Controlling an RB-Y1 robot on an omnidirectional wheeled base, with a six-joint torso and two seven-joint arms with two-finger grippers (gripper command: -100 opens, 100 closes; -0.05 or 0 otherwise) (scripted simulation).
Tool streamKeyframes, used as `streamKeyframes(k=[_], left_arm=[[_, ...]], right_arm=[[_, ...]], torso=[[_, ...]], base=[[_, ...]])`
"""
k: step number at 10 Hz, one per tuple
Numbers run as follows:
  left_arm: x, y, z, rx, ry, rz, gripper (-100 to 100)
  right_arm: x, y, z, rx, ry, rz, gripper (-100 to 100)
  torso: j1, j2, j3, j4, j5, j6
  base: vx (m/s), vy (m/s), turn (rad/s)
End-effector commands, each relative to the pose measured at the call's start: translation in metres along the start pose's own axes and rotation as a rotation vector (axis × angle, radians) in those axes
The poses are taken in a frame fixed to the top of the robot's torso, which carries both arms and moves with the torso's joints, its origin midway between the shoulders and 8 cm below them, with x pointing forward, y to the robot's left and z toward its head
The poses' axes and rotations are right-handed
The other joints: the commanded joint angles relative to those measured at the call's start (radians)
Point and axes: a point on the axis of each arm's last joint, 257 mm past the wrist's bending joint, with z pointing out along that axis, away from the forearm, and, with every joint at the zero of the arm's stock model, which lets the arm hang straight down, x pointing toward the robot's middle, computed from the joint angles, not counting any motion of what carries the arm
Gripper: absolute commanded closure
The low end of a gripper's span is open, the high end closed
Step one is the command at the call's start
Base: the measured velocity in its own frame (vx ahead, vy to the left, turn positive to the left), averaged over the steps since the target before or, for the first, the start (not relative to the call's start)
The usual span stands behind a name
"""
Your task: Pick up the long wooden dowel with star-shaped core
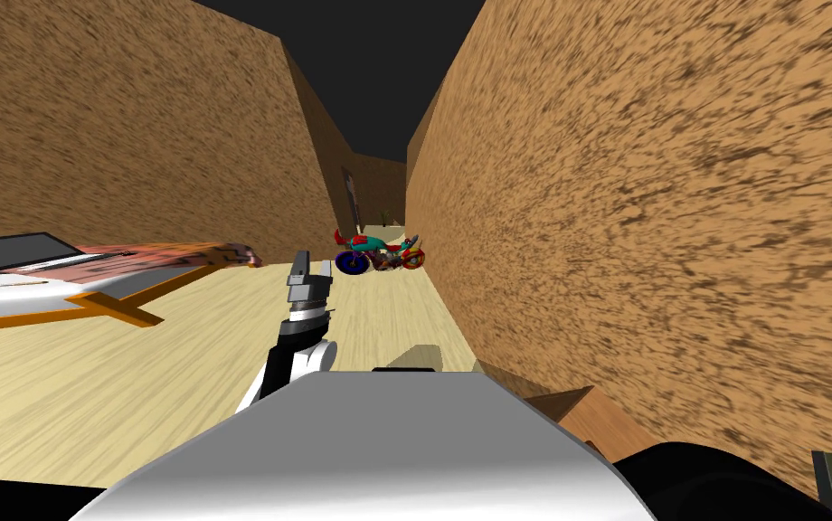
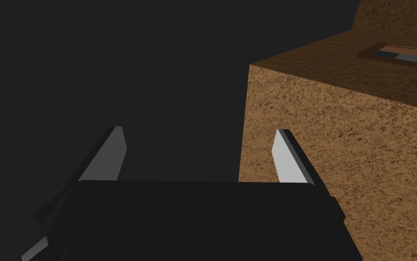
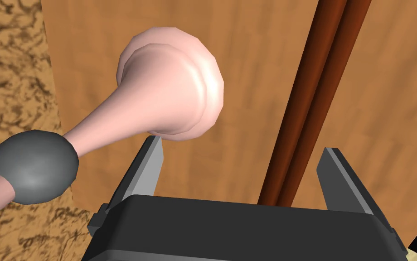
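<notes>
I am seeing my right gripper (image 3: 244, 147) standing wide open and gripping nothing. The dowel (image 3: 314, 113) is running between its fingers, nearer one blade and touching neither. The dowel is showing dark reddish-brown, grooved along its length, and is lying against a flat wooden surface (image 3: 257, 68). A pink horn (image 3: 171, 86) with a grey bulb (image 3: 33, 165) is sitting just beside the other blade. My left gripper (image 1: 312, 271) is hanging ahead of me, fingers spread and empty.

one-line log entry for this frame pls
phase: pre-grasp | right gripper: open, straddling reddish-brown ridged dowel, no contact | dowel: lying on wooden surface, beside pink bulb horn | left gripper: open, raised, empty
</notes>
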Motion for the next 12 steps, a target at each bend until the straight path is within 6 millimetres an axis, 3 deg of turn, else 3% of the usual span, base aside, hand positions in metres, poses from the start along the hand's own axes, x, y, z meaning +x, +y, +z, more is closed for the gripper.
streamKeyframes(k=[1, 3, 7, 8, 9, 11, 12], left_arm=[[0.000, 0.000, 0.000, 0.000, 0.000, 0.000, 0], [0.000, 0.000, 0.000, 0.000, 0.000, 0.000, 0], [0.000, 0.000, 0.000, 0.000, 0.000, 0.000, 0], [0.000, 0.000, 0.000, 0.000, 0.000, 0.000, 0], [0.000, 0.000, 0.000, 0.000, 0.000, 0.000, 0], [0.000, 0.000, 0.000, 0.000, 0.000, 0.000, 0], [0.000, 0.000, 0.000, 0.000, 0.000, 0.000, 0]], right_arm=[[0.009, -0.017, -0.013, 0.032, 0.033, -0.034, -100], [0.020, -0.037, -0.030, 0.061, 0.075, -0.089, -100], [0.016, -0.040, -0.030, 0.064, 0.075, -0.112, -100], [0.003, -0.021, -0.016, 0.028, 0.032, -0.075, -100], [0.003, -0.021, -0.016, 0.028, 0.032, -0.075, -100], [-0.016, 0.005, 0.000, -0.024, -0.024, -0.028, -100], [-0.016, 0.005, 0.000, -0.024, -0.024, -0.028, -100]], torso=[[0.000, 0.000, 0.000, 0.000, 0.000, 0.000], [0.007, -0.001, -0.001, -0.001, 0.007, 0.001], [0.015, -0.001, -0.002, -0.002, 0.014, 0.001], [0.011, -0.001, -0.001, -0.002, 0.013, 0.001], [0.009, 0.000, -0.001, -0.002, 0.012, 0.001], [0.011, 0.001, 0.000, -0.001, 0.012, 0.000], [0.013, 0.002, 0.000, -0.001, 0.013, 0.001]], base=[[0.017, 0.023, -0.044], [0.027, 0.030, -0.058], [0.009, -0.010, -0.037], [-0.019, -0.088, -0.032], [-0.027, -0.062, 0.028], [-0.043, -0.029, 0.054], [-0.032, -0.005, 0.011]])
